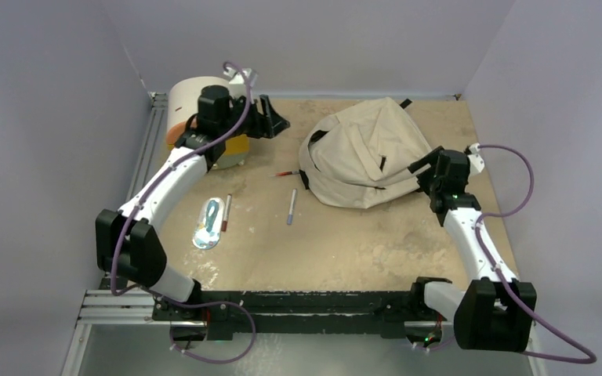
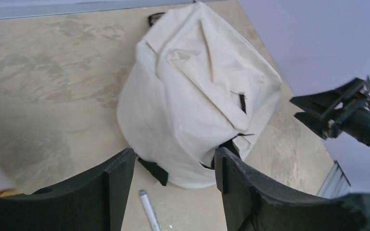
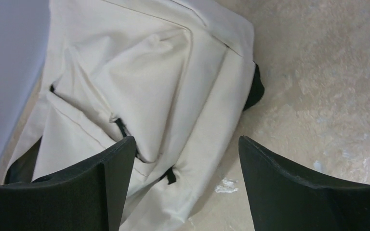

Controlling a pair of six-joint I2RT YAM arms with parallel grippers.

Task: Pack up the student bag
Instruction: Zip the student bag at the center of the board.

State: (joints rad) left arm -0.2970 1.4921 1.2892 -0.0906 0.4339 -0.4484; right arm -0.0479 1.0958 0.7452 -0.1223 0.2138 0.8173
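The student bag [image 1: 364,153] is a cream fabric backpack with black zipper lines and straps, lying slumped at the back right of the table. My left gripper [image 1: 278,121] hovers left of it, open, with nothing between its fingers. In the left wrist view the bag [image 2: 197,91] lies ahead of the open left gripper [image 2: 175,166], and a grey pen [image 2: 149,209] lies below it. My right gripper [image 1: 421,168] is at the bag's near right edge. In the right wrist view the right gripper [image 3: 187,149] stands open above the bag's fabric [image 3: 149,82], gripping nothing.
A cream cylindrical drawer box [image 1: 192,106] stands at the back left behind the left arm. On the table lie a red pen [image 1: 286,173], a grey pen [image 1: 291,207], a dark red pen [image 1: 226,212] and a small light blue packet [image 1: 208,223].
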